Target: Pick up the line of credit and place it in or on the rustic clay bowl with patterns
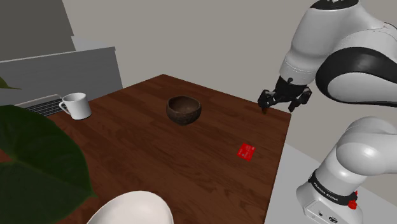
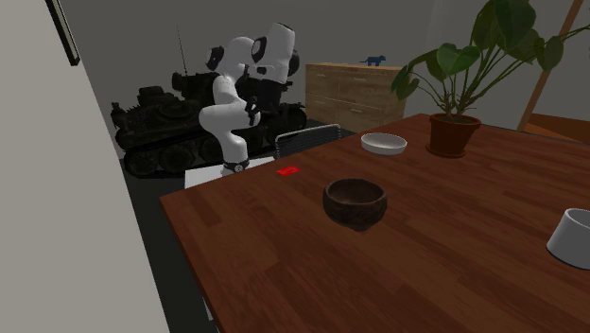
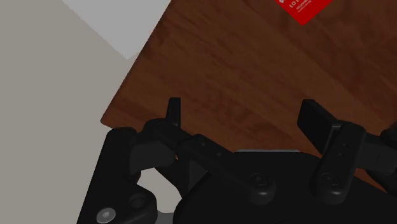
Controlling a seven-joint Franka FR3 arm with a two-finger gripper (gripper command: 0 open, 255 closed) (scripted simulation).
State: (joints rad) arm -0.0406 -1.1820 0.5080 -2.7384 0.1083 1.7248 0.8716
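A small red card (image 1: 246,151) lies flat on the dark wooden table (image 1: 159,153), near the edge closest to the stand; it also shows as a red patch (image 2: 287,170) and as a red card (image 3: 304,9) with white print ahead of the fingers. A dark brown bowl (image 1: 184,109) (image 2: 355,202) stands upright mid-table. My black gripper (image 1: 280,100) (image 3: 245,114) hovers above the table's corner, open, its fingers (image 3: 315,121) apart with nothing between them. The card is some way off from it.
A white mug (image 1: 76,105) (image 2: 570,236) stands at the table's far side in the shoulder view. A white dish (image 1: 130,209) (image 2: 383,144) and a potted plant (image 2: 454,132) sit near one end. Leaves (image 1: 32,159) overhang the shoulder view's left.
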